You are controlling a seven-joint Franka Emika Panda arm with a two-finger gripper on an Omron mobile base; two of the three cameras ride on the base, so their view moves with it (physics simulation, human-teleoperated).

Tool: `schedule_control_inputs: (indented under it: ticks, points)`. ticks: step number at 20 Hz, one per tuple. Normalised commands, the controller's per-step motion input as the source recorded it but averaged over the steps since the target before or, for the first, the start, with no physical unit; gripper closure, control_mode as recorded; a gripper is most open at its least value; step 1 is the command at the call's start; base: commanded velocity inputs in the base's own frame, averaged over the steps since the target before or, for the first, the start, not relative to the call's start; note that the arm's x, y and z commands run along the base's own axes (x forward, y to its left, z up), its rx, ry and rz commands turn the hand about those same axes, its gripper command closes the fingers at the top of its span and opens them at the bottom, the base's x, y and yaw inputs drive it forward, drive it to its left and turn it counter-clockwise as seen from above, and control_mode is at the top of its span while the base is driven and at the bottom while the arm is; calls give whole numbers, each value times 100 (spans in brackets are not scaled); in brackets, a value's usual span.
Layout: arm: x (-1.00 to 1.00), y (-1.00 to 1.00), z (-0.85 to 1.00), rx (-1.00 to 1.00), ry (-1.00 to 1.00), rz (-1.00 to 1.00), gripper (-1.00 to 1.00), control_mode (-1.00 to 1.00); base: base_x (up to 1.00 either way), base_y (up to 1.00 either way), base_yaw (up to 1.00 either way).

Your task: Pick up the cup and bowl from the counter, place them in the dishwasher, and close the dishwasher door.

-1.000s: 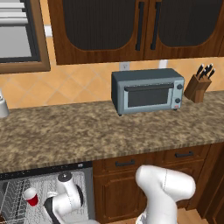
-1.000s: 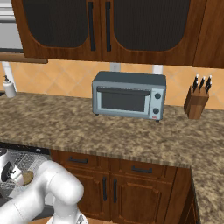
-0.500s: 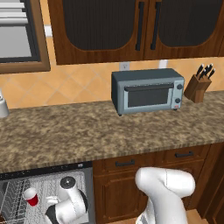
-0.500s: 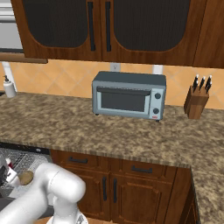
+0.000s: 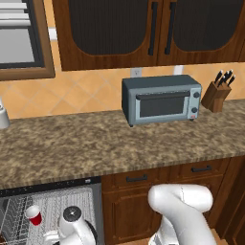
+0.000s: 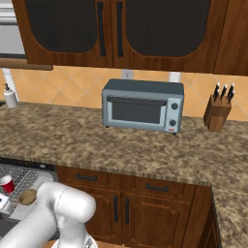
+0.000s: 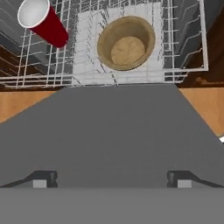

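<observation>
The cup (image 7: 43,21) and bowl (image 7: 126,43) already sit in the dishwasher rack (image 7: 183,52). The gripper (image 7: 112,179), fingers spread and empty, hovers over the open door (image 7: 113,131), whose flat panel lies between it and the rack beyond.

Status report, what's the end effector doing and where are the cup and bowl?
End effector open, empty. Cup and bowl in dishwasher rack. Door not closed.

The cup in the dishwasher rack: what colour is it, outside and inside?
The cup is red outside with a white rim and inside; the hand view shows it best.
</observation>
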Motion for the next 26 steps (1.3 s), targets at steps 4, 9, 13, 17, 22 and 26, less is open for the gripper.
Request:
schedule_control_inputs:
  ticks: [4,9,13,17,22,26]
  points:
    - [-34,78,38,-25,15,25,-100,-100,0,0,0]
    - [-22,87,52,-39,26,33,-100,-100,0,0,0]
    - [-30,80,24,-39,19,31,-100,-100,0,0,0]
    - [-14,28,-13,-17,2,29,-100,-100,0,0,0]
    - [-11,15,-12,-2,1,14,-100,-100,0,0,0]
    - [-58,0,-92,-6,0,7,-100,-100,0,0,0]
